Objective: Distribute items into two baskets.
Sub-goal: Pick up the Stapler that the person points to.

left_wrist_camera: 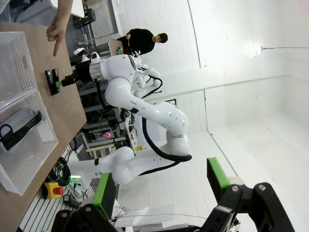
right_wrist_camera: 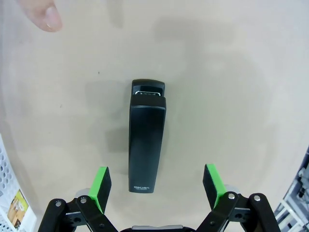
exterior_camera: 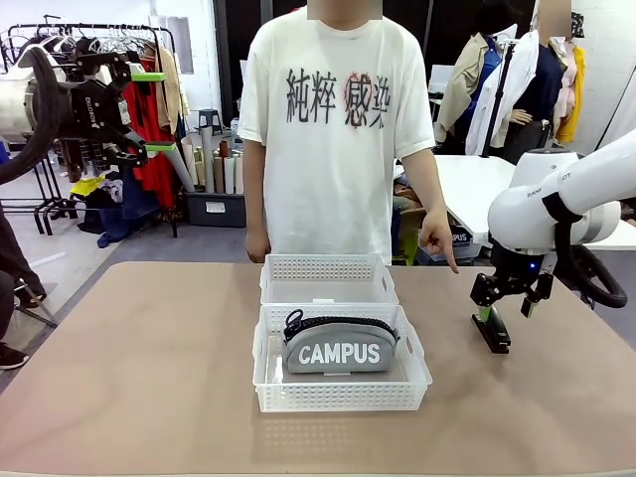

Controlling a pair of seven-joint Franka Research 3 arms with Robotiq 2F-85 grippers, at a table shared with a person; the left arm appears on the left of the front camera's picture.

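Front view: right gripper hangs with jaws spread wide over the black stapler at right of frame, holding nothing. Grey CAMPUS pouch lies in the nearer basket, lower centre. Left gripper, upper left, likewise spread and empty.

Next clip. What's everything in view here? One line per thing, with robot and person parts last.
table: 1, tan, under everything.
near basket: 1, translucent white, table centre, nearest the robot.
far basket: 1, translucent white, directly behind the near basket, nothing visible inside.
pouch: 1, grey with white CAMPUS lettering, inside the near basket.
stapler: 1, black, on the table at the robot's right, outside both baskets.
pointing hand: 1, the person's, index finger aimed down toward the stapler.
left end effector: 1, black with green pads, open, raised at the robot's left, holding nothing.
right end effector: 1, black with green pads, open, directly over the stapler.
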